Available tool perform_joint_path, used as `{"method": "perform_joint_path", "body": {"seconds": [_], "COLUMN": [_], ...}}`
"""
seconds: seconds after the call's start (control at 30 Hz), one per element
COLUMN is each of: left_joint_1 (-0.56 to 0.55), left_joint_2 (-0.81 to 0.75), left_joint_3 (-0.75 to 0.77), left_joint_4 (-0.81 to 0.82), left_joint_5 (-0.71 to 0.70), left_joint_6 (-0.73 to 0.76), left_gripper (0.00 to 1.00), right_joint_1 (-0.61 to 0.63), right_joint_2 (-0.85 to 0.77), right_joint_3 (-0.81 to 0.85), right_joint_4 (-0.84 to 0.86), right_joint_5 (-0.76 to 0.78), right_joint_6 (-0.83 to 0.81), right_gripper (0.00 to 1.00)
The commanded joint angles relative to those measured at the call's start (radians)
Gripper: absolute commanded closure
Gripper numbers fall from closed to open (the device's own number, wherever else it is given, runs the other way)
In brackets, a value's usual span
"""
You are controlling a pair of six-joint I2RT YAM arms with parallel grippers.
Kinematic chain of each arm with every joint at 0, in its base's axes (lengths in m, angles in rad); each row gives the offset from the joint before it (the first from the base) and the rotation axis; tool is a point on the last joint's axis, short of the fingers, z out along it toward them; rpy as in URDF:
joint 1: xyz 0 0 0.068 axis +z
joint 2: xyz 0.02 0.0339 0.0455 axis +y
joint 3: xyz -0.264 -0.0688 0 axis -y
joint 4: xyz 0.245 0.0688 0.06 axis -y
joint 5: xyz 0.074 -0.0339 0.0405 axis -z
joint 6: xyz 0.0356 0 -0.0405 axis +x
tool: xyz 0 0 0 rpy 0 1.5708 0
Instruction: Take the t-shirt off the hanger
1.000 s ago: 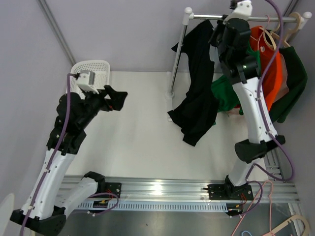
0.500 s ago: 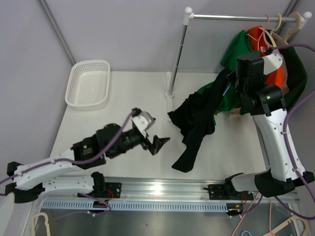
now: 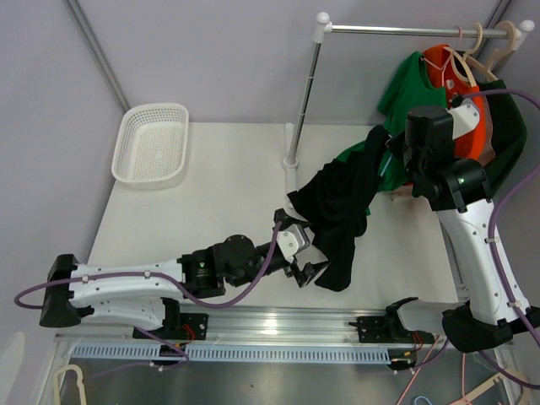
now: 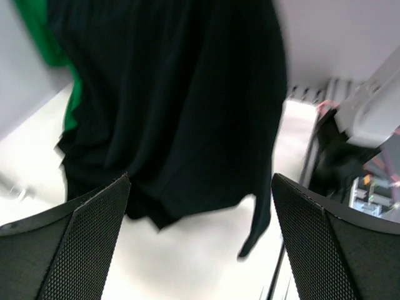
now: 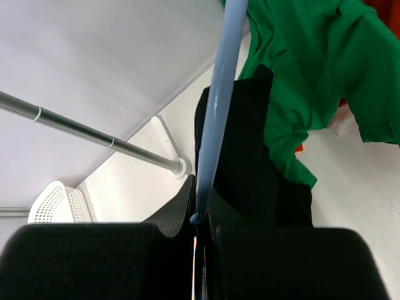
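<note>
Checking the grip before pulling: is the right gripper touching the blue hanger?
Touching. The right wrist view shows the blue hanger pinched in the shut right gripper.

Top external view high behind the arm bases (image 3: 173, 319), looking down across the worktop (image 3: 219, 194), left wrist view close on the black t-shirt (image 4: 175, 106), right wrist view facing that shirt and rack post (image 5: 94, 134), both visible overhead.

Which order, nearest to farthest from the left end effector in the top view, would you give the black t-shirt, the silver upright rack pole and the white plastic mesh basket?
1. black t-shirt: just right of the open left end effector.
2. silver upright rack pole: behind, mid-table.
3. white plastic mesh basket: far back-left corner.
</note>
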Motion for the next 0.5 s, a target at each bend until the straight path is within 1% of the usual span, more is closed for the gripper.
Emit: {"method": "perform_joint_path", "body": {"seconds": [0.0, 0.1, 0.23, 0.27, 0.33, 0.4, 0.43, 0.47], "left_joint_1": [-0.016, -0.019, -0.031, -0.031, -0.031, -0.029, -0.029, -0.028], "left_joint_2": [0.037, 0.076, 0.094, 0.099, 0.135, 0.189, 0.209, 0.227], "left_joint_3": [0.071, 0.084, 0.052, 0.05, 0.073, 0.107, 0.14, 0.15], "left_joint_4": [0.186, 0.208, 0.296, 0.303, 0.283, 0.266, 0.257, 0.257], "left_joint_5": [0.079, 0.122, 0.206, 0.214, 0.183, 0.159, 0.133, 0.116], "left_joint_6": [0.037, 0.035, 0.038, 0.035, 0.04, 0.052, 0.055, 0.055], "left_gripper": [0.0, 0.0, 0.0, 0.01, 0.01, 0.07, 0.14, 0.3], "right_joint_1": [0.007, 0.008, 0.008, 0.008, 0.01, 0.008, 0.011, 0.011], "right_joint_2": [-0.03, -0.03, -0.029, -0.029, -0.029, -0.032, -0.033, -0.033], "right_joint_3": [0.014, 0.016, 0.024, 0.025, 0.028, 0.028, 0.028, 0.028], "right_joint_4": [0.078, 0.084, 0.09, 0.092, 0.093, 0.098, 0.098, 0.101], "right_joint_5": [-0.012, -0.015, -0.019, -0.022, -0.028, -0.038, -0.039, -0.048], "right_joint_6": [0.015, 0.008, -0.005, -0.005, -0.008, -0.008, -0.006, -0.006], "right_gripper": [1.0, 1.0, 1.0, 1.0, 1.0, 1.0, 1.0, 1.0]}}
